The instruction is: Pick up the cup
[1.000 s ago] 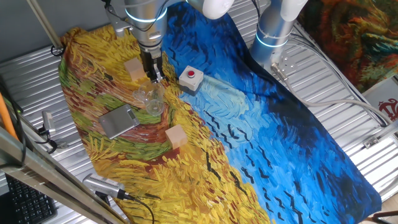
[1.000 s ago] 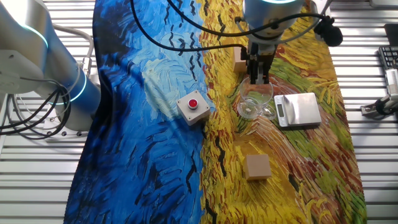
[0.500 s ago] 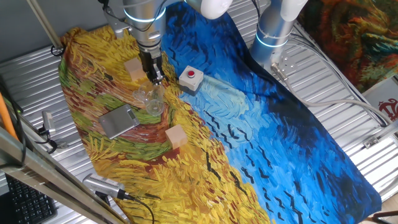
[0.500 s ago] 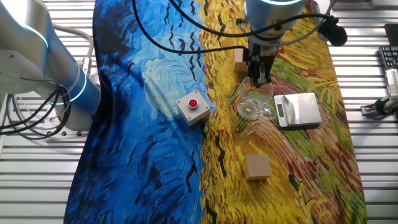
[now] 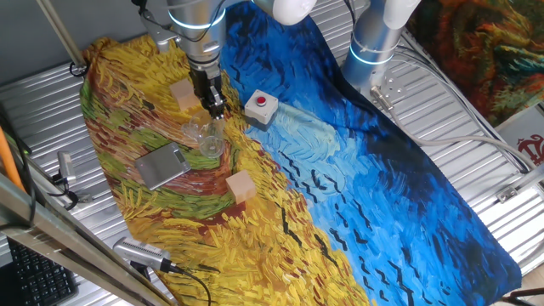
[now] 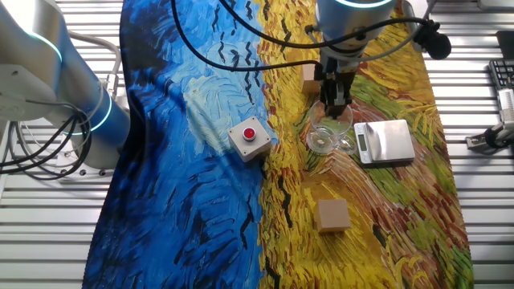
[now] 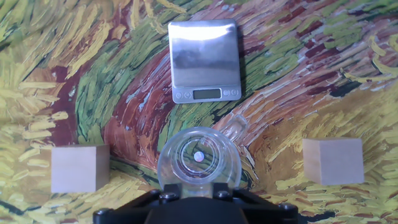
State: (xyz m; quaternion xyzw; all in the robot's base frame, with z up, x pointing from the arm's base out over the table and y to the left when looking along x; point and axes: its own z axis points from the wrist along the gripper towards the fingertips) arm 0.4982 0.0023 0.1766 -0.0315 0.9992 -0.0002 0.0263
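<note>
Barely shifted in 1 s, the gripper (image 6: 335,105) (opening unclear, seemingly grasping nothing) hovers above the cup (image 6: 328,133), whose slick rim could slip.

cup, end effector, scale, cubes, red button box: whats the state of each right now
cup: upright, on the cloth, end effector at its rim
end effector: over the cup, open or shut unclear
scale: flat, display blank
wooden cubes: resting either side of the cup
red button box: untouched
</note>
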